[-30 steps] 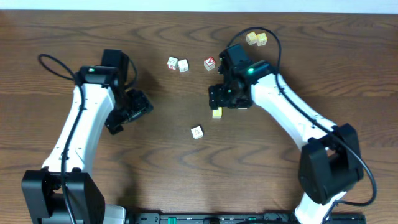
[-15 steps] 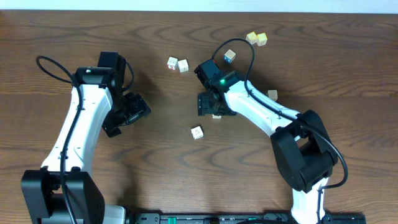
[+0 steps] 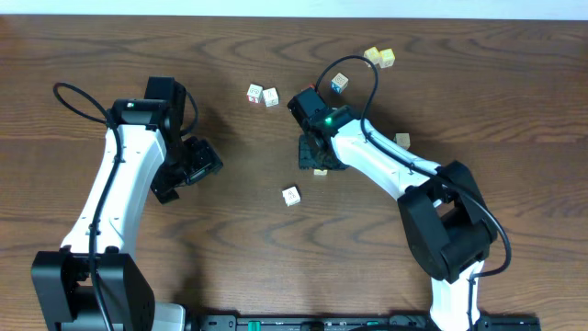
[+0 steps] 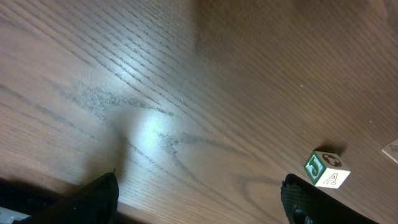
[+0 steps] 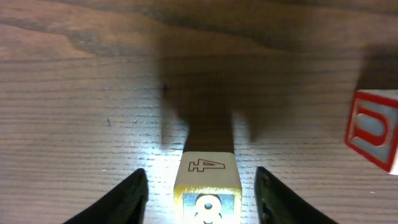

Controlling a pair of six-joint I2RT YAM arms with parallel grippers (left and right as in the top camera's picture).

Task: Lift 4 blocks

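A yellow-sided block (image 5: pixel 205 186) marked "4" sits on the table between my right gripper's (image 5: pixel 199 174) fingers, with a gap on each side, so the jaws are open around it. In the overhead view that block (image 3: pixel 320 169) peeks out under the right gripper (image 3: pixel 317 156). Two whitish blocks (image 3: pixel 254 93) (image 3: pixel 270 97) lie side by side at the back. A third whitish block (image 3: pixel 291 195) lies alone nearer the front; the left wrist view shows it (image 4: pixel 326 169) with a green J, just beyond one finger. My left gripper (image 3: pixel 191 168) (image 4: pixel 200 179) hangs wide open over bare wood.
A red-faced cube (image 5: pixel 375 127) lies just behind the right gripper. A blue-faced cube (image 3: pixel 340 83), a yellow-green pair (image 3: pixel 378 57) and a tan cube (image 3: pixel 402 140) lie around the right arm. The table's far edge runs along the top.
The right arm swung left and lowered over the yellow-sided block, and its jaws narrowed around it. The blue-faced and tan cubes came into view. The left arm barely moved.
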